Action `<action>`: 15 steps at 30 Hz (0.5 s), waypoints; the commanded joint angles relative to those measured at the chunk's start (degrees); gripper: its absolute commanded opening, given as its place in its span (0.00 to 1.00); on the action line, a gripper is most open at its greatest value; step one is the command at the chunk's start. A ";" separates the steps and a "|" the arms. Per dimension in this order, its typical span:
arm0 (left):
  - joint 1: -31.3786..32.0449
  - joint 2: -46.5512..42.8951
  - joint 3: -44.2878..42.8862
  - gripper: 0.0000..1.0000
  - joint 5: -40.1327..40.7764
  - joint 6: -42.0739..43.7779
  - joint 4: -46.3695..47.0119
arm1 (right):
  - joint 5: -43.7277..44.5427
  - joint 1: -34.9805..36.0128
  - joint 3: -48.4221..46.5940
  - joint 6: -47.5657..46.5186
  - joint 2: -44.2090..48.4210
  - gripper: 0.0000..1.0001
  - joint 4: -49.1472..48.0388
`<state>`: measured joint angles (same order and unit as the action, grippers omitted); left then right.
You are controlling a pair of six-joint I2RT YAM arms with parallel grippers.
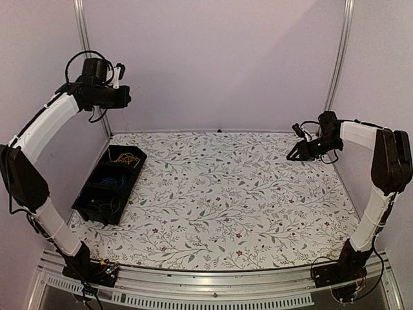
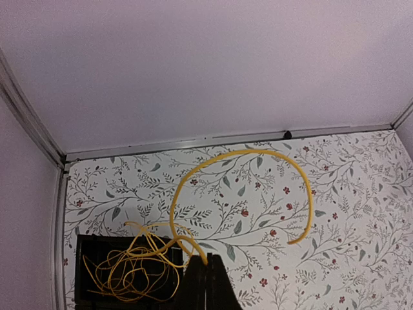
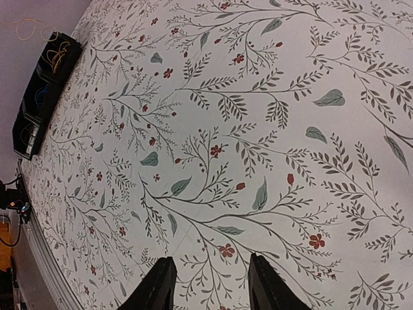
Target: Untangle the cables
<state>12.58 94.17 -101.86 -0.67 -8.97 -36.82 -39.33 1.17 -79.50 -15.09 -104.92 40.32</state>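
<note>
Left gripper [image 2: 206, 279]: clenched, apparently on yellow cable [image 2: 258, 154] arcing ahead of it | other cables [image 2: 132, 274]: below-left, tangled in tray [image 2: 80, 271] | handling: light, limp, snag-prone; hold near a free end | right gripper [image 3: 211, 265]: released, empty, above desk [image 3: 271, 116]

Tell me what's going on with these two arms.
The left gripper, raised above the black bin, is shut on one yellow cable that curls out in a loop. More yellow cables lie tangled in the bin's far compartment, blue cables in the next one. The right gripper hangs open over the floral table cover, holding nothing.
</note>
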 commanded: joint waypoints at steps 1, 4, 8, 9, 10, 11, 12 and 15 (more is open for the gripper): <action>-1.77 -3.10 7.82 0.00 4.00 2.89 1.46 | -0.66 0.24 0.86 -0.64 2.09 0.43 0.55; -3.83 -3.70 12.21 0.00 4.59 3.81 2.71 | -0.74 0.24 1.19 -0.64 1.94 0.43 0.55; -5.77 -3.09 14.57 0.00 5.14 4.82 2.63 | -0.58 0.24 1.55 -0.68 2.26 0.43 0.62; -6.08 -2.96 14.96 0.00 5.41 5.03 2.65 | -0.50 0.24 1.82 -0.79 2.34 0.43 0.64; -6.34 -2.80 15.35 0.00 5.82 5.33 2.71 | -0.42 0.26 2.01 -0.81 2.35 0.43 0.65; -6.54 -2.63 15.34 0.00 6.40 5.46 2.51 | -0.40 0.24 2.25 -0.86 2.42 0.43 0.64; -6.66 -2.45 15.07 0.00 6.98 5.52 2.20 | -0.40 0.24 2.39 -0.96 2.61 0.43 0.66; -6.78 -2.63 13.39 0.00 5.17 5.61 2.06 | -0.40 0.24 2.95 -0.90 3.02 0.43 0.55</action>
<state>6.20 92.33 -87.13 5.02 -4.60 -35.79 -39.38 1.17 -77.54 -15.40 -104.29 40.64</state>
